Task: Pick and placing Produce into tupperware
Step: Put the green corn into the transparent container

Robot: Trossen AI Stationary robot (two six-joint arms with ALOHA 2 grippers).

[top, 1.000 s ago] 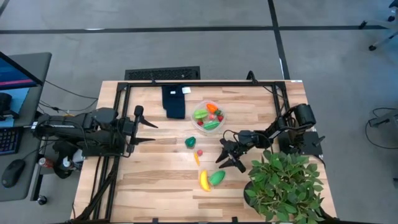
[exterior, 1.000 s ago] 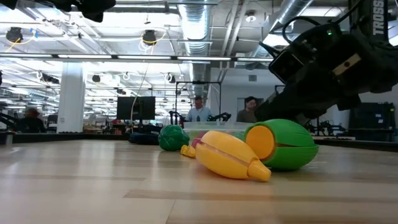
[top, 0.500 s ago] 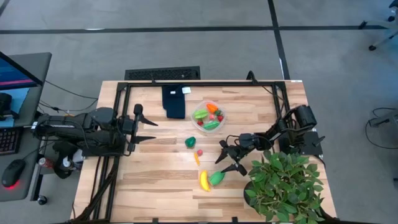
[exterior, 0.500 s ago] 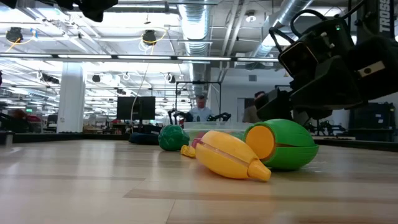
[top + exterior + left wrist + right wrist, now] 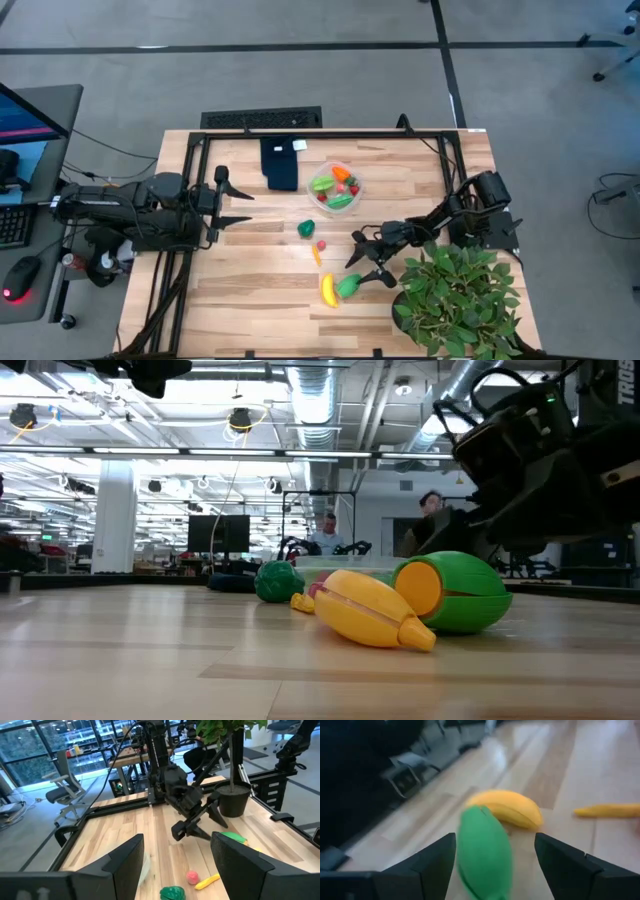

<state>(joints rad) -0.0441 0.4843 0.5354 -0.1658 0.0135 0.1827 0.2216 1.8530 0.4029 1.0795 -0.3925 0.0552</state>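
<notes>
A green toy piece (image 5: 349, 286) lies on the table against a yellow banana (image 5: 327, 290); both also show in the low view, the green piece (image 5: 455, 592) and the banana (image 5: 370, 610). My right gripper (image 5: 364, 268) is open just above and behind the green piece (image 5: 482, 852), a finger on either side of it, apart from it. A small orange piece (image 5: 316, 256), a red strawberry (image 5: 322, 245) and a round green piece (image 5: 306, 229) lie mid-table. The clear tupperware (image 5: 356, 189) holds several pieces. My left gripper (image 5: 238, 210) waits open at the table's left.
A big potted plant (image 5: 460, 295) stands at the near right corner, close beside my right arm. A dark blue folded cloth (image 5: 281, 163) lies at the far edge, left of the tupperware. Bare wood lies between my left gripper and the produce.
My right gripper has moved toward the table's near edge, closing in on the green piece and the banana, and has opened wider. The produce has not moved.
</notes>
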